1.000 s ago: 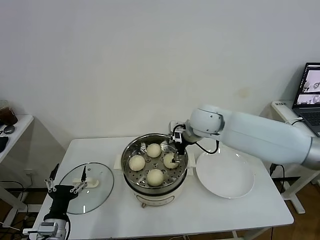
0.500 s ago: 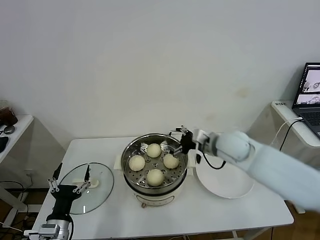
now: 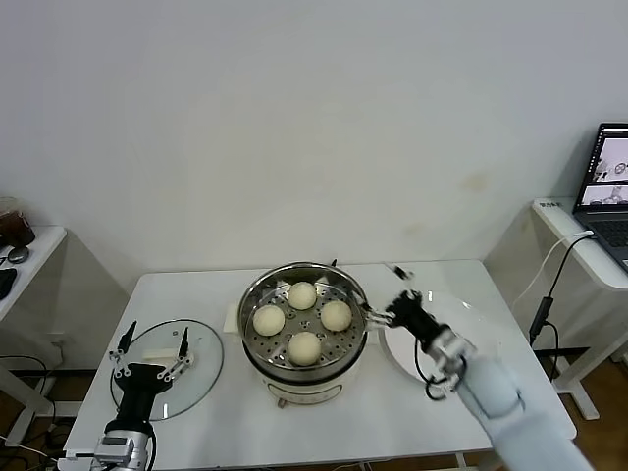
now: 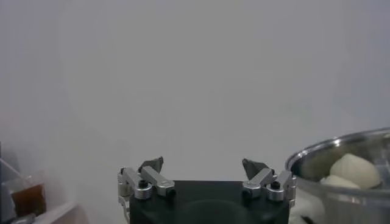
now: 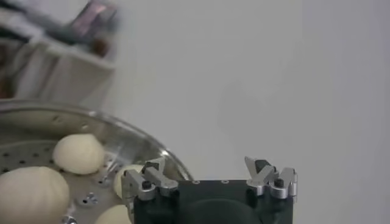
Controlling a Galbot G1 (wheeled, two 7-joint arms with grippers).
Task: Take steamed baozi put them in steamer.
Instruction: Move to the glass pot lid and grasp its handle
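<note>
You see four cream-white round steamed baozi [image 3: 303, 319] resting on the perforated floor of the shiny round steel steamer [image 3: 252, 329]. Your right gripper [image 3: 385, 295] hovers empty, fingers spread, over the flat white plate [image 3: 471, 339], which its arm partly hides. Your left gripper [image 3: 152, 343], also spread, hangs above the round glass lid [image 3: 201, 368].

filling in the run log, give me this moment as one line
baozi: four in steamer | plate: empty | right claw: open, empty, over plate beside steamer rim | left claw: open, empty, above glass lid
</note>
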